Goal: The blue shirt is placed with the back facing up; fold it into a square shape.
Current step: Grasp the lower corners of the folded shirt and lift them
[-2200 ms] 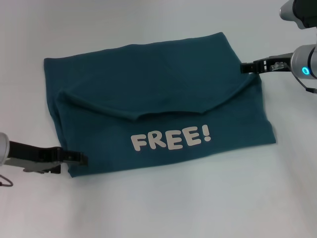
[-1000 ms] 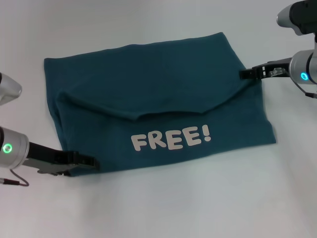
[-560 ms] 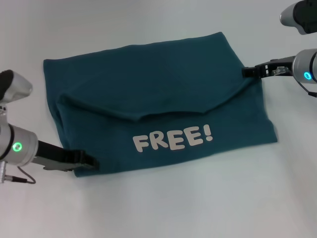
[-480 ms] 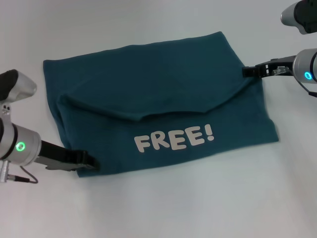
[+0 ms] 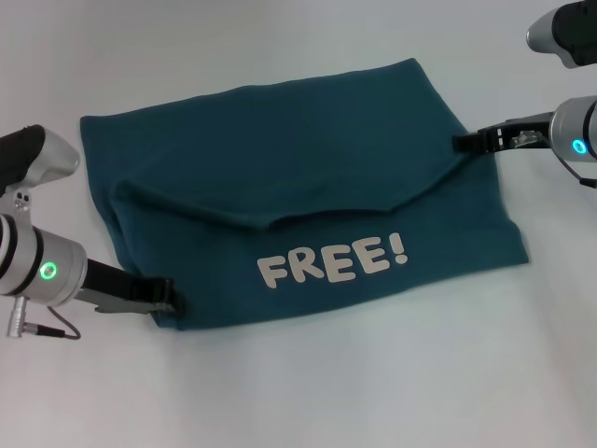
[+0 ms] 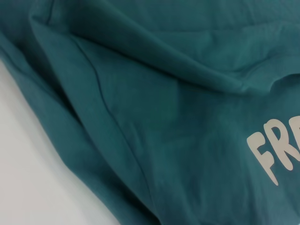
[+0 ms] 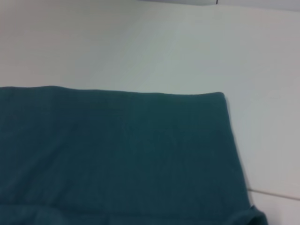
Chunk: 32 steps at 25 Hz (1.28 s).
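Teal-blue soft knit short-sleeved shirt [image 5: 298,187] lies partly folded at the middle of the white table [image 5: 308,392], one flap turned over so its white "FREE!" lettering [image 5: 333,260] faces up. At its eight o'clock corner the left tool [image 5: 164,294] is at the edge layers, likely to carry that side across for the next fold, though whether it has clamped on them yet I cannot tell. At two o'clock the right tool [image 5: 464,143] meets the opposite edge; whether it is pinning it, and whether its fingers are together, I cannot tell.
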{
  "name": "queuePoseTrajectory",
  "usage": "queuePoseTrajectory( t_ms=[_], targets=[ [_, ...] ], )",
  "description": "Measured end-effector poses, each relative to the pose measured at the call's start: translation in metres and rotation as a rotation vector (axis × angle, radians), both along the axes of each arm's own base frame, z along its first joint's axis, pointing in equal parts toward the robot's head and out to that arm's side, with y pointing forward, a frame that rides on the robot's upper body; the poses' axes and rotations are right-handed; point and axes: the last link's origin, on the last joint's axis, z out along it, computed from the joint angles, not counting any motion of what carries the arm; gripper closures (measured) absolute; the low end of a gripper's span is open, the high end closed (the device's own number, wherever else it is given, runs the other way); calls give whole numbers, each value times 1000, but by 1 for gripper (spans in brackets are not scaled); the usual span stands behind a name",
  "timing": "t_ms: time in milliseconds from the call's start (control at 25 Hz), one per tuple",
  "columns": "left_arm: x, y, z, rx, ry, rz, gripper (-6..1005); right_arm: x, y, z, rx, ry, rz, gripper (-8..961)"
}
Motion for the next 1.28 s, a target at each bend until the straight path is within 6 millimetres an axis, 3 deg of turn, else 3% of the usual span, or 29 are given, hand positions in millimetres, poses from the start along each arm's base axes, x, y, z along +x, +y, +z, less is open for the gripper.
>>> queuePoseTrajectory(
  t_ms=[240,760,1000,1280],
  targets=[
    [5,-1,-2,-28,3,-36,962,3,-7,4,-60,14,-57,35],
    [1,-2,5,-42,14,-69,967,36,-45,6,-231,-18,-305,36],
    [2,-2,5,-52,24,-83,966,50,-55,3,-224,55,-313,37],
    [4,-2,3,-61,25,-90,966,53,-58,-6,-231,76,-298,37]
  ],
)
